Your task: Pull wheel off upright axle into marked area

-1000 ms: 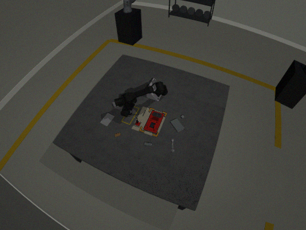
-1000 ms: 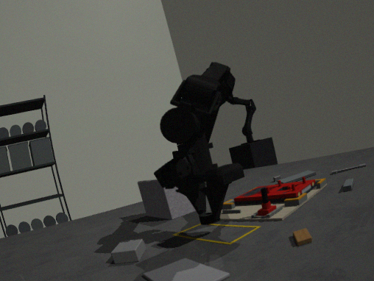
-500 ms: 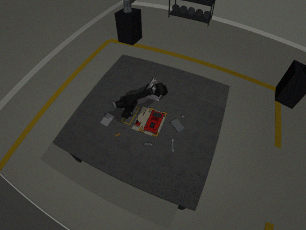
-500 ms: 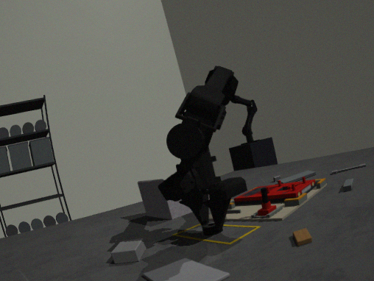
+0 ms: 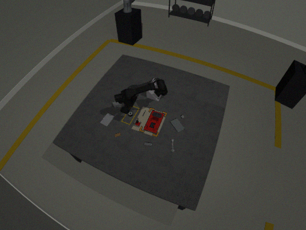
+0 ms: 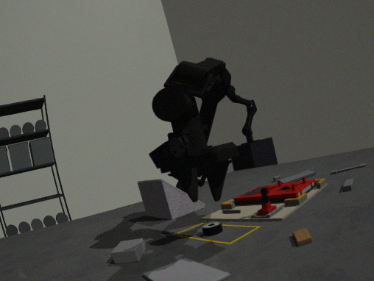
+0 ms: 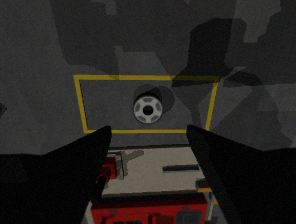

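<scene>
The dark wheel with a pale spoked face (image 5: pixel 130 114) (image 6: pixel 212 230) (image 7: pixel 141 111) lies flat on the table, face up, inside the yellow marked outline (image 5: pixel 126 123) (image 6: pixel 202 239) (image 7: pixel 120 78). My gripper (image 6: pixel 207 201) (image 7: pixel 149 130) is open and empty. Its fingertips hang above the wheel's height, apart from it, with a gap showing in the exterior view. The upright axle (image 6: pixel 264 195), a black post on a red base, stands bare on the beige board (image 6: pixel 283 216) (image 7: pixel 145 185).
A red plate (image 5: pixel 150 127) (image 6: pixel 254 197) with orange corner brackets lies on the board beside the axle. A pale wedge (image 6: pixel 154 200) stands behind the gripper. A grey block (image 6: pixel 126 251), a pale flat slab (image 5: pixel 107 120) (image 6: pixel 185 272) and an orange block (image 5: pixel 117 135) (image 6: pixel 302 237) lie around the outline.
</scene>
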You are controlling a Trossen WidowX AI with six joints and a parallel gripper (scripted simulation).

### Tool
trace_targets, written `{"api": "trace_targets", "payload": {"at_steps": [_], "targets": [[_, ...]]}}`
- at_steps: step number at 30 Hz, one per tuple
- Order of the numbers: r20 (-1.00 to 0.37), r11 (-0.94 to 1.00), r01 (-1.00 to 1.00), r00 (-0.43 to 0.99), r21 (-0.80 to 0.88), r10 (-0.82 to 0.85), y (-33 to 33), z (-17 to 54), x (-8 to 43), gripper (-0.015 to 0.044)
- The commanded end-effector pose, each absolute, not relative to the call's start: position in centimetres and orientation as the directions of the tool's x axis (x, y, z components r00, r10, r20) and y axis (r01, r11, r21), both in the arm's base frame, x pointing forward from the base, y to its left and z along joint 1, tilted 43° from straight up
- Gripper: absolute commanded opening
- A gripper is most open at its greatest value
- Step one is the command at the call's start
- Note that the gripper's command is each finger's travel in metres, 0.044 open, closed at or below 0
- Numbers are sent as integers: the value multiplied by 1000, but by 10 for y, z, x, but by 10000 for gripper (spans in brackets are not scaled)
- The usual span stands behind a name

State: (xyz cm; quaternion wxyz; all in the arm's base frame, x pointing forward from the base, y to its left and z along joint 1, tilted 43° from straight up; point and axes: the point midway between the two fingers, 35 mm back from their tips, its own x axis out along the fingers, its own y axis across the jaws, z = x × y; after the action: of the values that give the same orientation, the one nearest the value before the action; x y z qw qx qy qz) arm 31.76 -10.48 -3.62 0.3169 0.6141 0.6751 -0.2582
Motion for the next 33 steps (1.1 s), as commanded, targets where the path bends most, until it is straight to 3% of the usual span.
{"api": "trace_targets", "payload": {"at_steps": [1, 3, 7, 33], "targets": [[-743, 116, 993, -58, 26, 667, -110, -22, 296, 405], [-743, 117, 993, -61, 24, 667, -116, -6, 274, 440], [-741, 121, 992, -66, 20, 669, -120, 18, 239, 440], [-740, 121, 992, -67, 20, 669, -120, 19, 237, 440]]}}
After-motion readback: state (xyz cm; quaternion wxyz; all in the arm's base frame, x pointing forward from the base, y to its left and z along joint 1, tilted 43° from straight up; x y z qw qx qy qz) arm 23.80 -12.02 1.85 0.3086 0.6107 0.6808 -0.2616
